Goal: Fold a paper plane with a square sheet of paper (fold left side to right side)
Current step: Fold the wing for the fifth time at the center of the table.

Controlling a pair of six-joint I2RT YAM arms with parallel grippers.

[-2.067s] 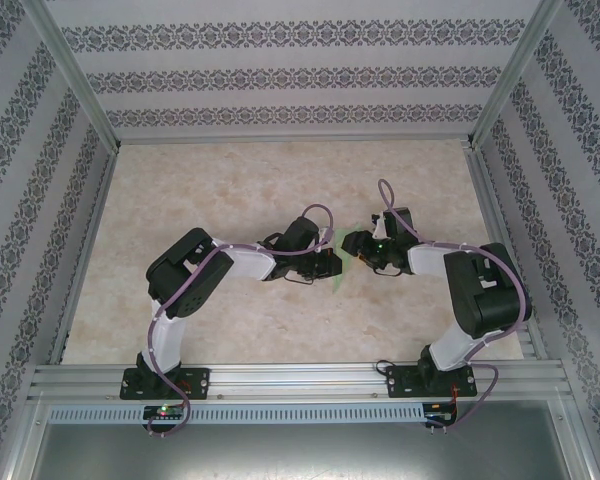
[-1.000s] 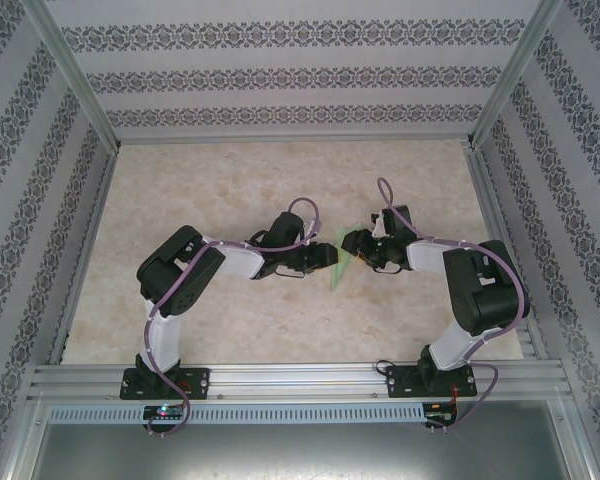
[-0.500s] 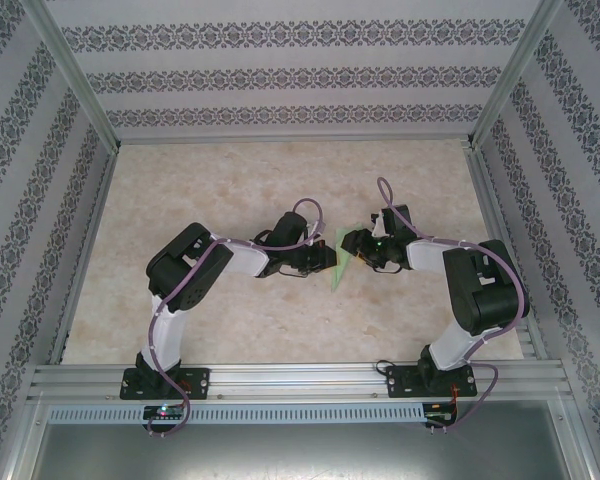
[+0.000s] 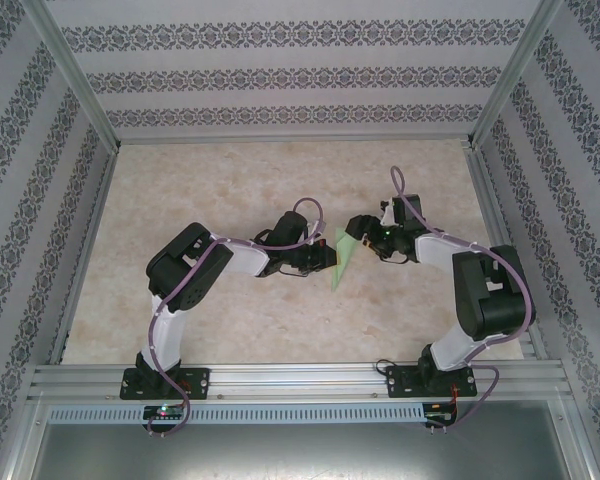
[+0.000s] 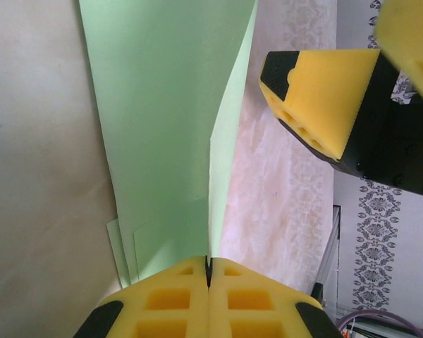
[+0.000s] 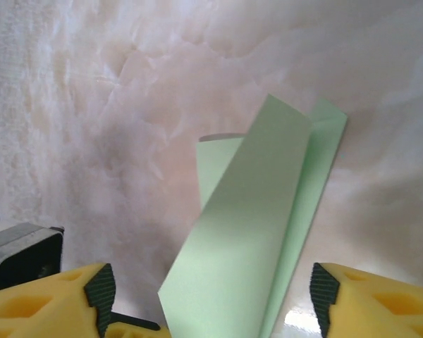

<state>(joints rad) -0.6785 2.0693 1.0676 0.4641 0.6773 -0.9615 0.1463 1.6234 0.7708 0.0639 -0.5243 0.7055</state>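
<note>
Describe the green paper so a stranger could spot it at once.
Start at the pale marbled table inside the patterned walls and look to its middle, where the left gripper and right gripper nearly meet. Pinched in the left one is the folded paper: a slim, pointed strip, pale green against their black bodies.

Paper (image 5: pixel 162 127), far end: runs off the top edge in the left wrist view.
Paper, near end: hidden between the pressed pads of the left end effector (image 5: pixel 209 271).
Paper, lower end: cut by the bottom edge in the right wrist view.
Right end effector (image 6: pixel 213 299): fingers cut off at the bottom edge.
Top view: folds too small to tell.
</note>
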